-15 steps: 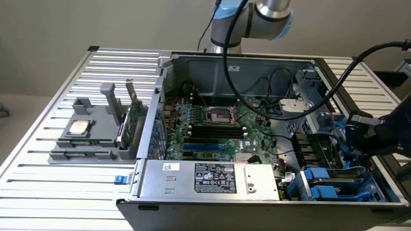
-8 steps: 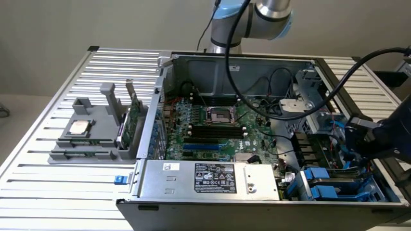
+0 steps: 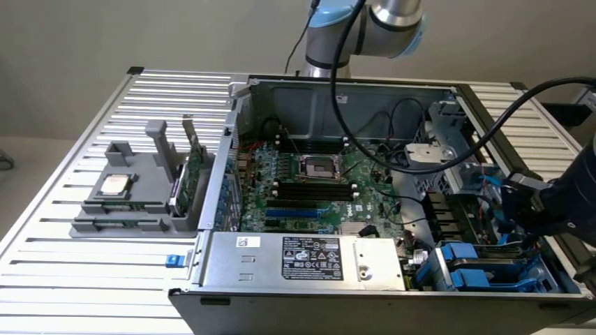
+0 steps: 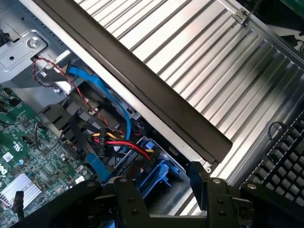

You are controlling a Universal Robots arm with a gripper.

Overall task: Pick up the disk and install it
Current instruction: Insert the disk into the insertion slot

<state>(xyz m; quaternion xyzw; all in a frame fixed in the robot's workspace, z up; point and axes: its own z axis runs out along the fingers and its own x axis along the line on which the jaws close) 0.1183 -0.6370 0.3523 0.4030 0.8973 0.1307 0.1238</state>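
1. At the lower right of the exterior view, inside the open computer case (image 3: 336,91), the drive bay holds two blue carriers close together. The nearer, larger one marks the disk (image 3: 498,279), which stands on edge in the bay with its metal face mostly in shadow. The second carrier (image 3: 458,252) sits just beside it, toward the case's middle.
2. Just above the bay, at the exterior view's right edge, hangs the dark gripper (image 3: 529,220). A thick black cable (image 3: 341,105) loops from the arm (image 3: 391,21) at upper centre, across the case, to the right edge of the frame.
3. In the wrist view the gripper (image 4: 164,179) looks down into the bay. Its two black fingers (image 4: 128,204) stand partway apart. The disk (image 4: 159,173) shows its blue carrier in the gap, with a strip of grey between it and one finger. Nothing is seen clamped between the fingers.
4. Red, yellow and black wires (image 4: 118,140) run to a connector just beside the carrier, and a blue data cable (image 4: 107,92) curves past them.
5. At the centre of the exterior view lies the green motherboard (image 3: 308,192) with its processor socket (image 3: 315,167). At lower centre is the power supply (image 3: 308,259), which carries printed labels.
6. At the exterior view's left, a grey fixture (image 3: 139,209) rests on the slatted table (image 3: 84,272). It bears a small square silver chip (image 3: 114,183) and an upright green circuit card (image 3: 191,185), both well apart from the gripper.
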